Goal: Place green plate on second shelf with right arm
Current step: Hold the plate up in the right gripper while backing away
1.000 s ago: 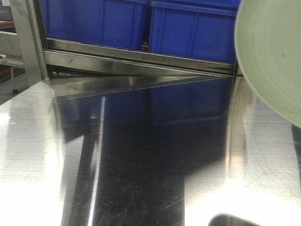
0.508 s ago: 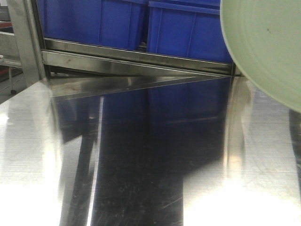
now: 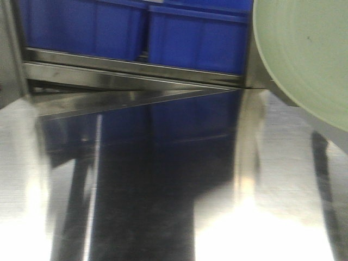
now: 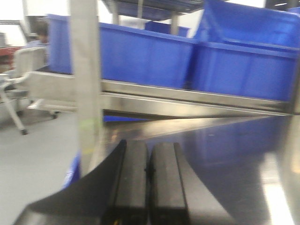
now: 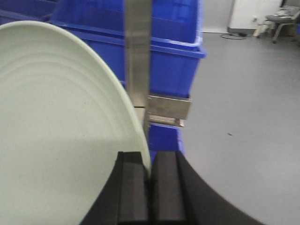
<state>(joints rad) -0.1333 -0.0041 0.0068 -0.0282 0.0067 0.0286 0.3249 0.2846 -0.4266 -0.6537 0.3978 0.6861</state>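
- Steel table (image 3: 163,196) is seen filling the lower front view; it is highly reflective.
- Rack shelf (image 3: 130,73) behind it is loaded with blue bins (image 3: 196,38). Which level counts as the second shelf cannot be told from these views.
- Green plate (image 3: 310,49) is carried in the air at upper right, over the table's right side, with its face tilted toward the camera. In the right wrist view its rim is seen just beside the rack post (image 5: 138,56).
- Handling, as judged: stiff, fairly light, matte so not very slippery, easily chipped on steel. The rim is the only hold. Pivoting in a one-point pinch is to be expected, so the post should be cleared slowly.
- Right gripper (image 5: 150,164) is closed down to rim thickness, with the plate edge clamped between the pads.
- Left gripper (image 4: 149,164) is pressed fully together with nothing held, low over the table.
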